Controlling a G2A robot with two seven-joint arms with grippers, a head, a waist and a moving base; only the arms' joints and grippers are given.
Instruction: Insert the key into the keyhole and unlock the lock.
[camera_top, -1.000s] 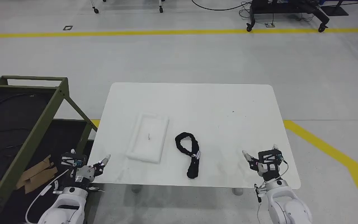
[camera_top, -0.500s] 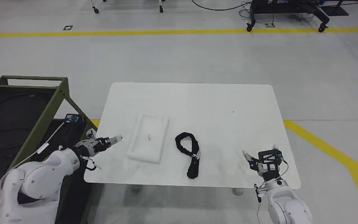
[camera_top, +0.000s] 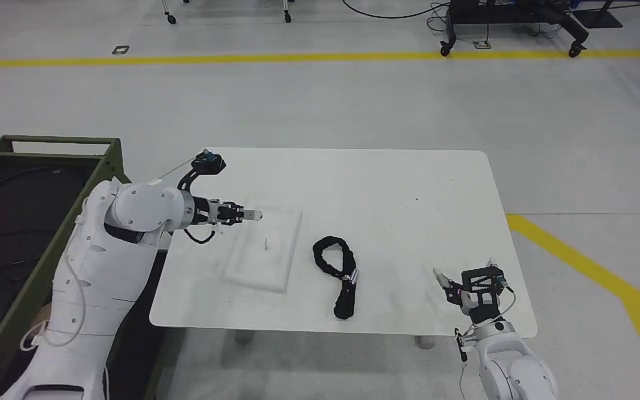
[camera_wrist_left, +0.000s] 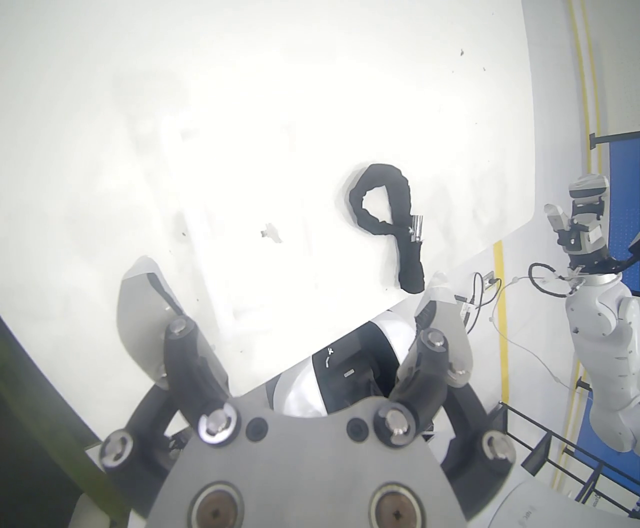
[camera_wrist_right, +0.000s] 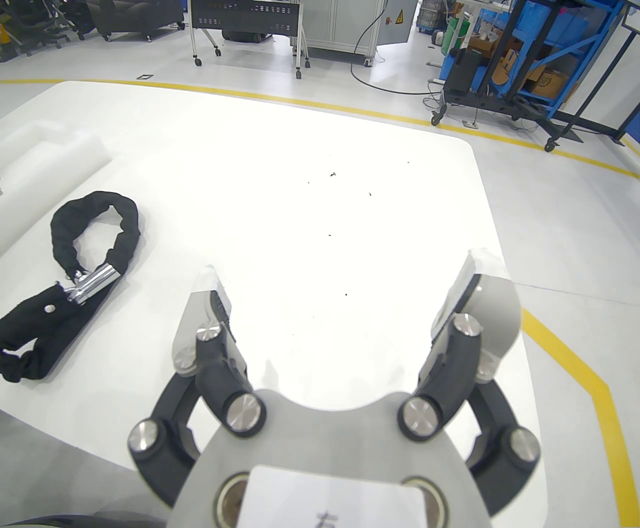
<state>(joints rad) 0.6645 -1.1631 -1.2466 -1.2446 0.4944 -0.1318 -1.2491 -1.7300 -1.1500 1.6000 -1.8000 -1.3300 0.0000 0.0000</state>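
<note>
Over the shallow white foam tray's edge, the left gripper hovers wide open and empty; the small silver key lies inside the tray, with the black fabric-sleeved chain lock nearby. Fetching the key seems to be the step in hand: the next move calls for descending and pinching precisely. The right gripper sits wide open too

Lock — black cloth sleeve, shiny metal barrel.

The key is a mere speck in the foam tray from the top, and in the left wrist view a small pale shape, perhaps lying flat, its teeth too small to tell. The chain lock has a black sleeve hiding its links; the keyhole in its metal cylinder cannot be made out. The tray runs off the right wrist view's edge.
</note>
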